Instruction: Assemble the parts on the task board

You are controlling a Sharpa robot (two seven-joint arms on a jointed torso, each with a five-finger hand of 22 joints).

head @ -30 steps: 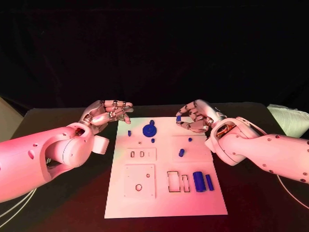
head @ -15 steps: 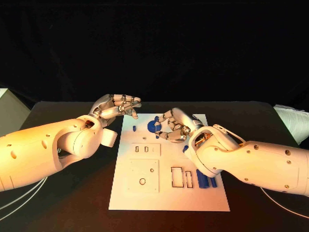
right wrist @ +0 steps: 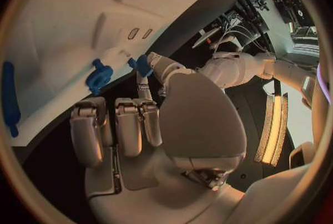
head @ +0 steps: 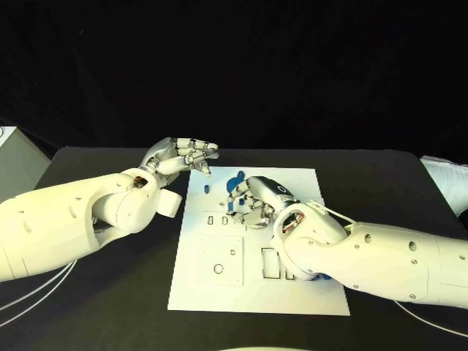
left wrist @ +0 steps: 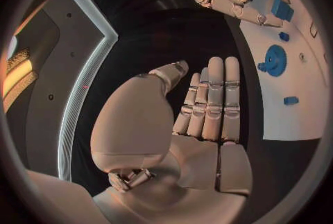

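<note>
right hand now hiding blue gear

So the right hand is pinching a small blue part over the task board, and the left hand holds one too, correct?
Not quite: the left hand holds nothing; the left wrist view shows its fingers straight and bare. The right hand does pinch a small blue part over the task board.

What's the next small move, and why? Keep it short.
Probably lower the right hand to seat the small blue piece it pinches: it hovers over the white board beside the blue gear. Which hole is meant, I cannot tell. The left hand holds nothing.
</note>
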